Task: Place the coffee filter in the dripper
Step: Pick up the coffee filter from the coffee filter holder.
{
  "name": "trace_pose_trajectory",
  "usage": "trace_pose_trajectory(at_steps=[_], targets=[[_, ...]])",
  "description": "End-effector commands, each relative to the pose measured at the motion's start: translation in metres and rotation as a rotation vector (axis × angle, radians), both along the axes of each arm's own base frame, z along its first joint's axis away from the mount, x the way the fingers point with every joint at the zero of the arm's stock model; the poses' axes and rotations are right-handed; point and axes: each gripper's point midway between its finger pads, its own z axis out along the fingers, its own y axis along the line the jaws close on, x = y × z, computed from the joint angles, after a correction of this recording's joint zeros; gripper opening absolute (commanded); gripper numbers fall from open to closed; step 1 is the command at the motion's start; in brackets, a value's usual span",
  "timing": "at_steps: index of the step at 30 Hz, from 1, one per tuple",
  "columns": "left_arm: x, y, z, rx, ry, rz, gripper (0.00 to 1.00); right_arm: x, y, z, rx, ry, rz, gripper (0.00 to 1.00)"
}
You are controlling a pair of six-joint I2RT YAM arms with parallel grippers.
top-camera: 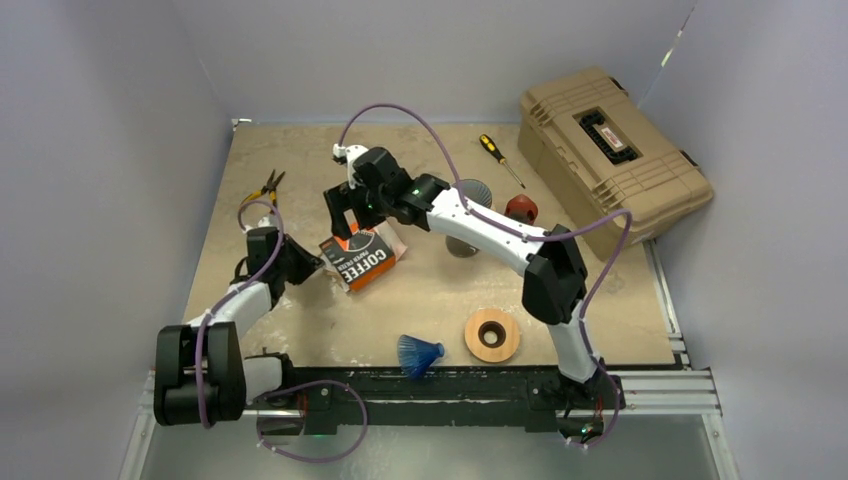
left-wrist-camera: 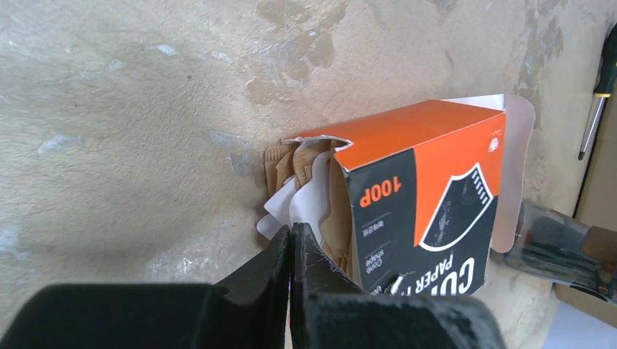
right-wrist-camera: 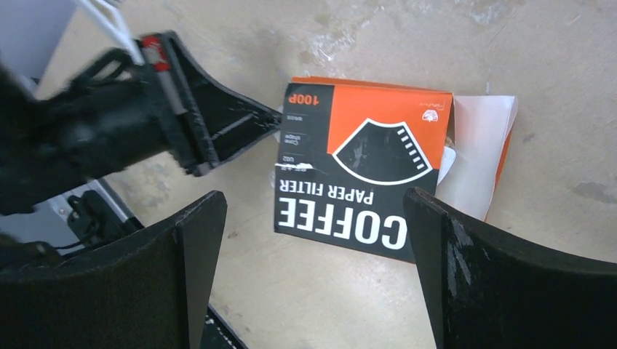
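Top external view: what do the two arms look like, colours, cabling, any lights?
Both the left arm and right arm have white links with black joint housings. A purple cable loops loosely along each. The right arm shows a small green light near its wrist. Each gripper's fingers are flat, black, matte and tapered.
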Motion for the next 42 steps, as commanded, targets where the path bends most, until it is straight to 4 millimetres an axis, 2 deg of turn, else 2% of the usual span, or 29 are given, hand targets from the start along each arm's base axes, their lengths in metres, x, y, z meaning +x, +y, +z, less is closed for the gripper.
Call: trace_pose_trajectory(at_steps=[1, 9, 17, 30, 37, 42], targets=[[0.001, 0.011, 0.021, 0.081, -0.004, -0.02, 0.0, 0.006, 0.005, -0.021, -0.039, -0.015, -0.008, 0.94], [-0.003, 0.013, 0.037, 0.118, 0.012, -0.044, 0.0, 0.007, 0.009, -0.063, -0.129, -0.017, -0.017, 0.94], [0.0, 0.009, 0.058, 0.102, -0.025, -0.064, 0.0, -0.001, 0.016, -0.085, -0.18, -0.03, -0.008, 0.99], [0.004, 0.009, 0.099, 0.125, -0.079, -0.089, 0.0, -0.011, 0.014, -0.093, -0.206, -0.043, -0.008, 0.99], [-0.004, 0.019, 0.12, 0.195, -0.088, -0.071, 0.0, -0.008, 0.012, -0.103, -0.229, -0.036, -0.032, 0.99], [-0.006, 0.024, 0.14, 0.237, -0.113, -0.068, 0.0, -0.006, 0.012, -0.093, -0.225, -0.042, -0.043, 0.99]])
